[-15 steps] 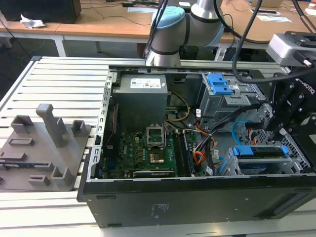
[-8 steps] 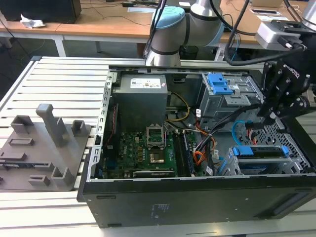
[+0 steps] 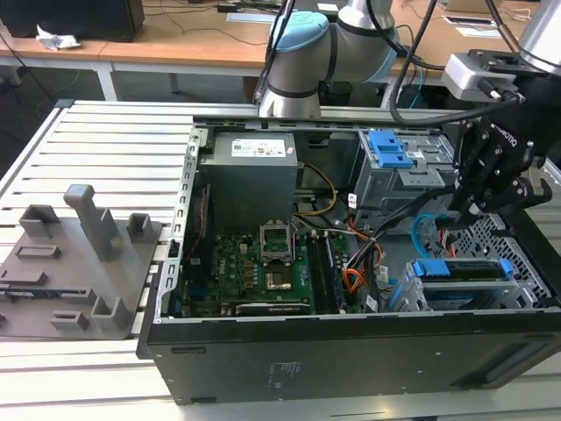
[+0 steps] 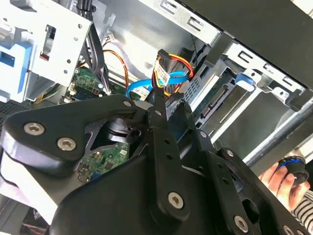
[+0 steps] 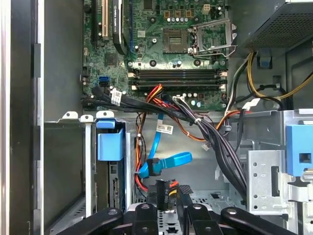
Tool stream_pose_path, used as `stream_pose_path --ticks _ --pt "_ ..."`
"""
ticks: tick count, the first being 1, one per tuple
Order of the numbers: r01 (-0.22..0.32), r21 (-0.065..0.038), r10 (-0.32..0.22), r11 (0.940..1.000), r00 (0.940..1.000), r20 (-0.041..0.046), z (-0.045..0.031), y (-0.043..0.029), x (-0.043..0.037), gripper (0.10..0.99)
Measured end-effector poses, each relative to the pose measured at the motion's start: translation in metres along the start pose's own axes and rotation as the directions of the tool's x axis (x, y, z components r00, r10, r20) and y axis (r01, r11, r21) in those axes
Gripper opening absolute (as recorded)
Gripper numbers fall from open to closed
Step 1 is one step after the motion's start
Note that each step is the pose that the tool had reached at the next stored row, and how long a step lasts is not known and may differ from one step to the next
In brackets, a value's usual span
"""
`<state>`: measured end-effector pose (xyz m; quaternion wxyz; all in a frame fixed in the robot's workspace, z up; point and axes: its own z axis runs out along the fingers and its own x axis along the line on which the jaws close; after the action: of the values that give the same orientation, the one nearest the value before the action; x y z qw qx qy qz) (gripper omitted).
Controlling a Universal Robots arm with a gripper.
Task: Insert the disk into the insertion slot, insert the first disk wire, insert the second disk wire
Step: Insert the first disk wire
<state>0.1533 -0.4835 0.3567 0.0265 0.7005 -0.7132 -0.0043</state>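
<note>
inside the case, blue cable lies near end effector.

I look onto a green circuit board. Near it stands a tall grey metal cage with a blue latch.

disk in insertion slot | motherboard at exterior view's centre

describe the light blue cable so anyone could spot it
Find the open computer case, then the gap between the tall grey cage with the blue latch and the blue-framed disk. The second disk wire loops there: one flat, smooth, light-blue band, unlike the red-orange first disk wire beside it.
</note>
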Motion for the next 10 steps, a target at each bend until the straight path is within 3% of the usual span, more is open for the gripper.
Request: stream_pose_path --ticks 3,9,10 --pt "0.0 0.0 0.0 1.0 1.0 -0.0004 0.0048 0.0004 -0.0001 0.302" --pt "0.0 0.0 0.0 1.0 1.0 -0.0051 0.0054 0.0004 0.0003 0.302" --pt "0.0 0.0 0.0 1.0 1.0 -0.0053 0.0054 0.0004 0.0003 0.224"
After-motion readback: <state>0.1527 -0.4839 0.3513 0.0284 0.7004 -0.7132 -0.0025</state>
